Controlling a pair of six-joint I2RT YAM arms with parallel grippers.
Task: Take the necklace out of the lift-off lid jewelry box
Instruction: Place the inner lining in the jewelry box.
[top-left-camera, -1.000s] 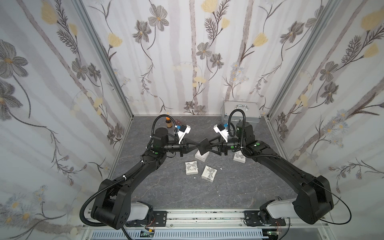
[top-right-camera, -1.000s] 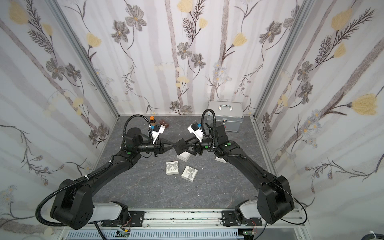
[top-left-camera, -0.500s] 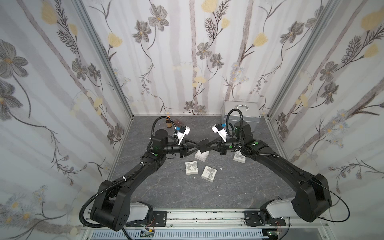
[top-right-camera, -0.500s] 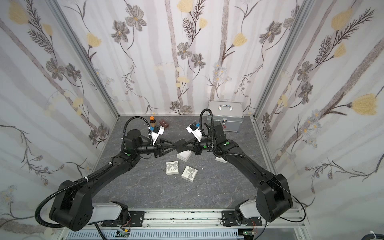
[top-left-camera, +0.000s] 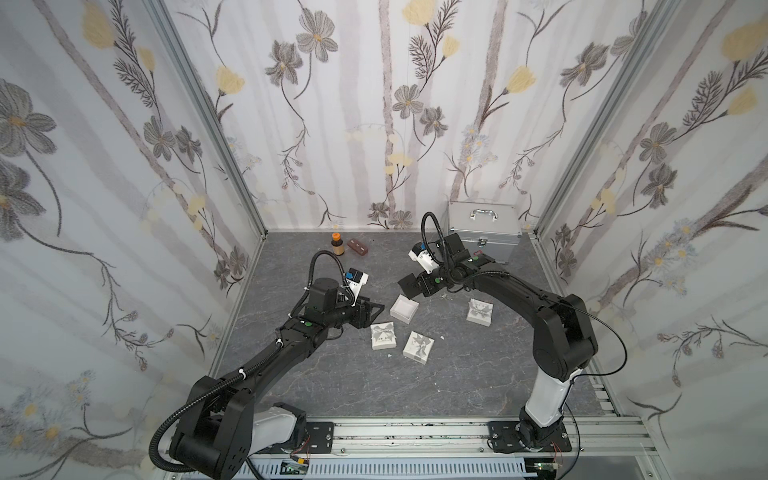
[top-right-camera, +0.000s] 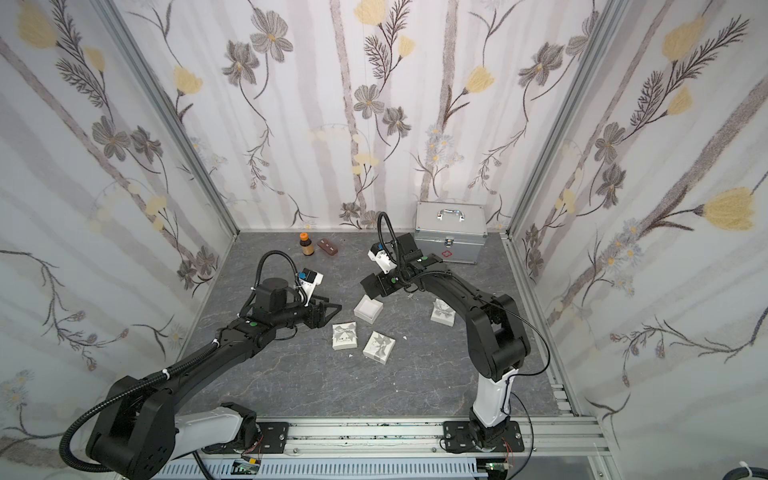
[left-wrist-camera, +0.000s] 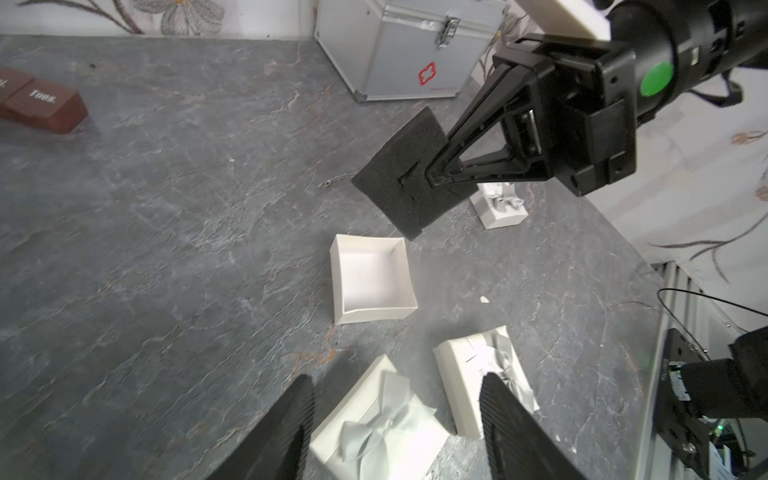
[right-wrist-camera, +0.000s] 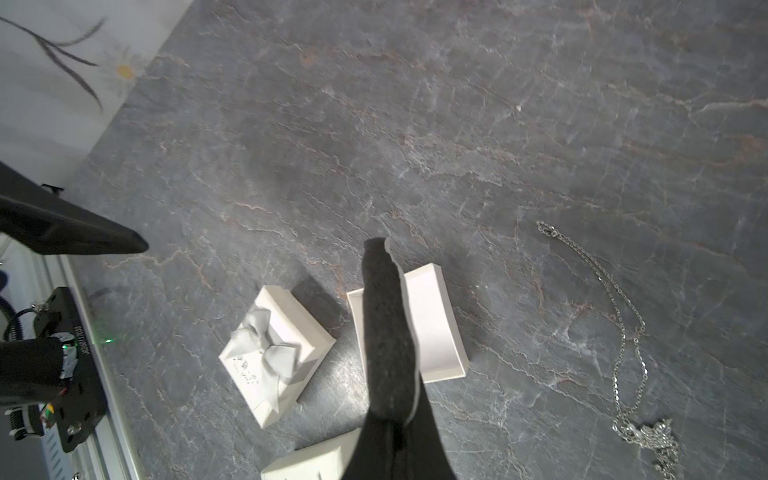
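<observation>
The necklace (right-wrist-camera: 623, 332), a thin silvery chain, lies loose on the grey table to one side of the open white box base (right-wrist-camera: 432, 324); one end of the chain shows in the left wrist view (left-wrist-camera: 338, 180). The box base (top-left-camera: 404, 308) (left-wrist-camera: 370, 278) is empty. My right gripper (top-left-camera: 415, 286) (right-wrist-camera: 395, 424) is shut on a black foam pad (left-wrist-camera: 399, 187) (right-wrist-camera: 386, 324), held above the table behind the box base. My left gripper (top-left-camera: 380, 309) (left-wrist-camera: 397, 378) stands open and empty, left of the box base and above a bowed white box (left-wrist-camera: 382, 424).
Three shut white boxes with grey bows sit nearby (top-left-camera: 382, 336) (top-left-camera: 418, 347) (top-left-camera: 479, 311). A silver case (top-left-camera: 484, 226) stands at the back right. A small orange-capped bottle (top-left-camera: 337, 244) and a brown block (top-left-camera: 358, 247) sit at the back wall.
The foam pad passed from left to right: the right gripper shut on it, then the left gripper opened and drew back to the left. The right gripper carried the pad slightly right.
</observation>
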